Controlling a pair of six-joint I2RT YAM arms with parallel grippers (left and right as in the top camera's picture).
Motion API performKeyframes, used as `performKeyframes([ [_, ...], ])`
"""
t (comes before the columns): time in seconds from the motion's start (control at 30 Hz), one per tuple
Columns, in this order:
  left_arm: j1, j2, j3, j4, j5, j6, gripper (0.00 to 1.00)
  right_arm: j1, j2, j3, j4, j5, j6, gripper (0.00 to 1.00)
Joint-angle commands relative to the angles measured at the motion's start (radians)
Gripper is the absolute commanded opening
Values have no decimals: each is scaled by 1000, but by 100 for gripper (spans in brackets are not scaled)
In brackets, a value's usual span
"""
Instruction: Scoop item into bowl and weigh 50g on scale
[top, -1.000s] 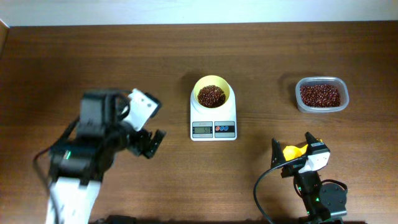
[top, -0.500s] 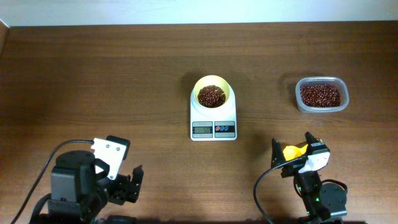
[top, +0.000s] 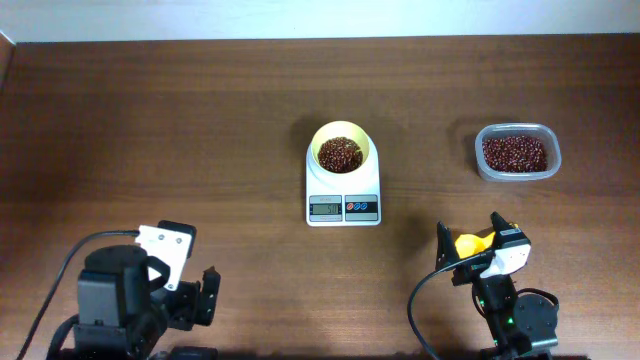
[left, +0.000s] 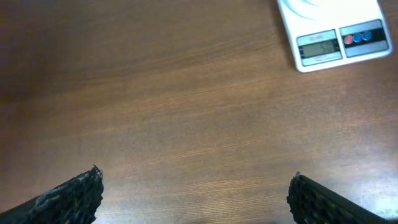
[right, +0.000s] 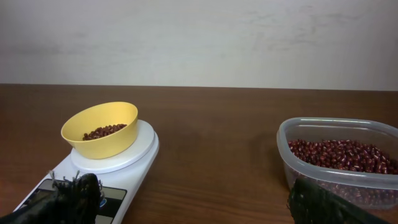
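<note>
The pale yellow bowl (top: 341, 151) holds a small heap of red-brown beans (top: 340, 153) and stands on the white scale (top: 343, 195) at the table's middle. They also show in the right wrist view: bowl (right: 99, 129), scale (right: 118, 168). The scale's front (left: 336, 43) shows in the left wrist view. My left gripper (top: 205, 296) (left: 196, 190) is open and empty at the near left edge, far from the scale. My right gripper (top: 468, 232) (right: 196, 193) is open and empty at the near right, facing the scale and tub.
A clear plastic tub (top: 517, 152) (right: 339, 158) full of beans stands at the right, beyond the right gripper. A small yellow thing (top: 471, 243) lies at the right gripper's base in the overhead view; it does not show in the wrist view.
My left arm has drawn back from the middle left of the table to the near left edge. The right arm, bowl and scale have not moved.
</note>
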Motion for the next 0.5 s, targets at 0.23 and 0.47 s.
performKeyframes([
  [0.23,134,-199,8,7,77,-16,99,6,-10,-5,-7,16,0,99],
  [0.47,134,-348,8,2,85,-16,99,6,-10,-5,-7,16,0,99],
])
